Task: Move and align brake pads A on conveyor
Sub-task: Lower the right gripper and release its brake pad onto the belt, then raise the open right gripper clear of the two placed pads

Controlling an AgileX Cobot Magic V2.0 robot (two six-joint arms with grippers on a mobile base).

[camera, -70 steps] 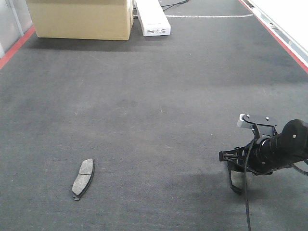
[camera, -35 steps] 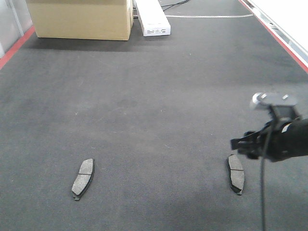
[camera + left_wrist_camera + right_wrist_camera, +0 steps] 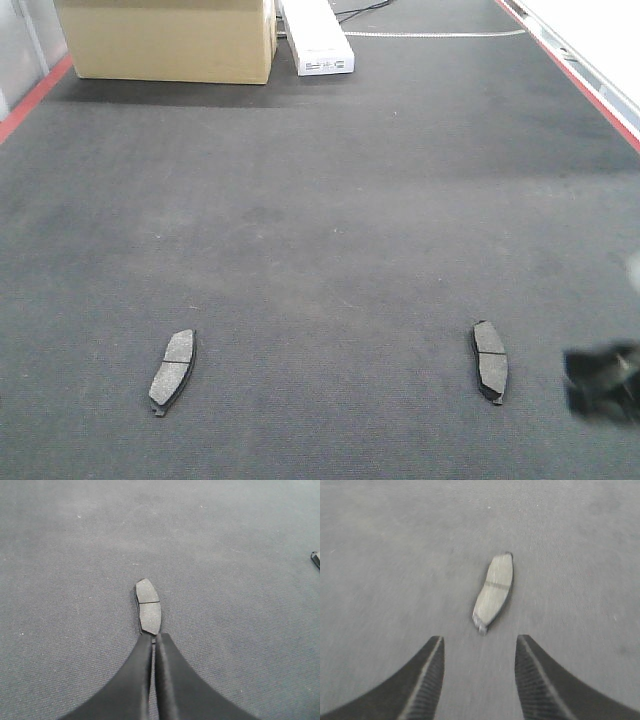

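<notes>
Two brake pads A lie flat on the charcoal conveyor [image 3: 320,220]. The left pad [image 3: 173,371] and the right pad [image 3: 489,361] rest near the front, both roughly lengthwise. In the left wrist view, my left gripper [image 3: 152,636] is shut and empty, its tips lining up with the near end of a pad [image 3: 148,605]. My right gripper [image 3: 479,639] is open, with a pad [image 3: 493,592] lying free on the belt just beyond its fingertips. From the front it is a dark blur [image 3: 600,380] to the right of the right pad. The left gripper is out of the front view.
A cardboard box [image 3: 170,40] and a long white box [image 3: 318,38] stand at the far end of the belt. Red edge strips run along the left [image 3: 35,95] and right [image 3: 590,85] sides. Another pad's tip [image 3: 316,558] shows at the left wrist view's right edge.
My right gripper let go of the right pad, leaving it on the belt. It then rose and pulled back toward the lower right. The left pad has not moved.
</notes>
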